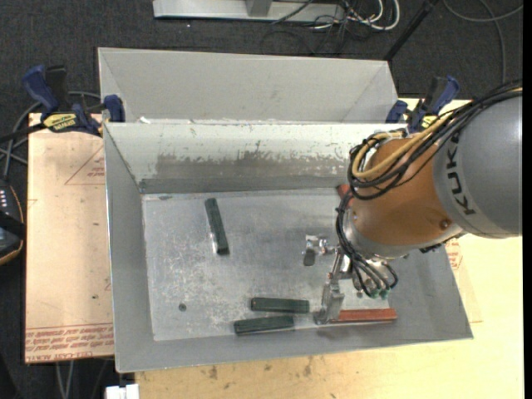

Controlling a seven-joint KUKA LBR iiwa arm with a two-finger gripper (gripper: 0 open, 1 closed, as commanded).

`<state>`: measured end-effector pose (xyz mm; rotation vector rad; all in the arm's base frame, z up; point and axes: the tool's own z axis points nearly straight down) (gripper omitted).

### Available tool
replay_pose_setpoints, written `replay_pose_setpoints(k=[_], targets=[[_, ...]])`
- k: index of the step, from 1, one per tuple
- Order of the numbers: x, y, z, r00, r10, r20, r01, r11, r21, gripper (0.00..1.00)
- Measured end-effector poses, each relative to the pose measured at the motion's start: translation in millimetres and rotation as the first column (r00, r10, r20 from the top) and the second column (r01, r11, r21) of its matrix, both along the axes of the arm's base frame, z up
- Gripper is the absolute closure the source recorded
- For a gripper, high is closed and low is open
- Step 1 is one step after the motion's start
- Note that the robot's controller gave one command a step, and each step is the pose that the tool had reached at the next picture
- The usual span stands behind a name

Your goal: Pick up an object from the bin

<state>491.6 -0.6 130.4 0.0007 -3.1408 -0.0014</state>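
Camera view: pincer (327,309) over red bar (371,314) lying left-right

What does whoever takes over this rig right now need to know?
Gripper: down low in the bin, lower right of the camera view, at the left end of a flat red-brown bar. Whether it has a grip on it cannot be told.
Other things: right green bar and lower green bar lie just left of the gripper; lone green bar lies apart, upper left of the floor.
Done: the arm is in the bin; nothing is lifted.
Left: confirm the grasp, then lift one thing out.
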Motion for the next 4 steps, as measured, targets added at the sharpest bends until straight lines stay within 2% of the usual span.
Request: replay_pose_setpoints(k=[1, 2, 3, 4], targets=[[6.9, 47.4, -62.6, 1.0, -0.01, -0.003, 0.01, 1.0, 0.002, 0.0], [10.7, 45.7, -55.5, 1.0, -0.014, 0.01, 0.014, 1.0, 0.003, 1.0], [34.8, 76.3, 57.8, 0.979, 0.202, 0.011, -0.202, 0.979, 0.0, 1.0], [33.2, 111.3, 24.1, 0.999, 0.034, -0.001, -0.034, 0.999, 0.001, 1.0]])
